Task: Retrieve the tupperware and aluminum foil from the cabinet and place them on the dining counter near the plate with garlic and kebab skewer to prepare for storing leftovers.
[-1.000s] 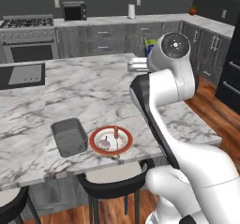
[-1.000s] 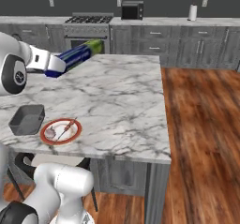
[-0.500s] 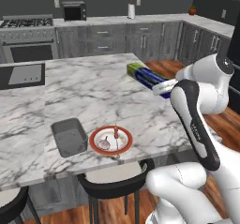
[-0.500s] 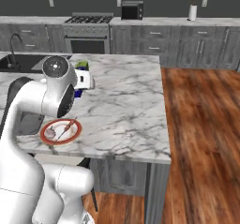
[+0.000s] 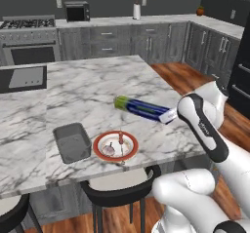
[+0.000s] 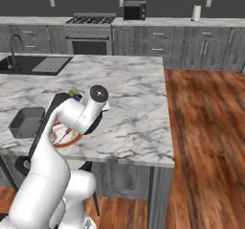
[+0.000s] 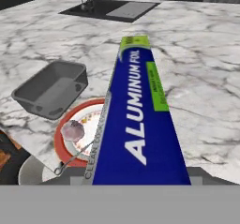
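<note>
Since a moment ago, the arm has swung the aluminum foil (image 5: 142, 108) lower and closer to the plate (image 5: 115, 145). Big white letters on the blue box spell "ALUMINUM FOIL", and small words on its side look like "CLEAN LOCK", though they are hard to read. The dining counter (image 5: 88, 88) is the biggest thing here, white marble with grey veins. On it sits the grey tupperware (image 5: 72, 142), just beside the plate on the left. The box hangs in the air above the counter, just past the plate, and its near end is gripped by the gripper (image 5: 168, 116). From the right base view, the white arm stands in front of most of the box and part of the plate. The garlic (image 7: 72, 130) lies on the plate, and so does the thin kebab skewer (image 5: 120, 141). The fingers show at the bottom of the hand view, one on each side of the box's near end.
</note>
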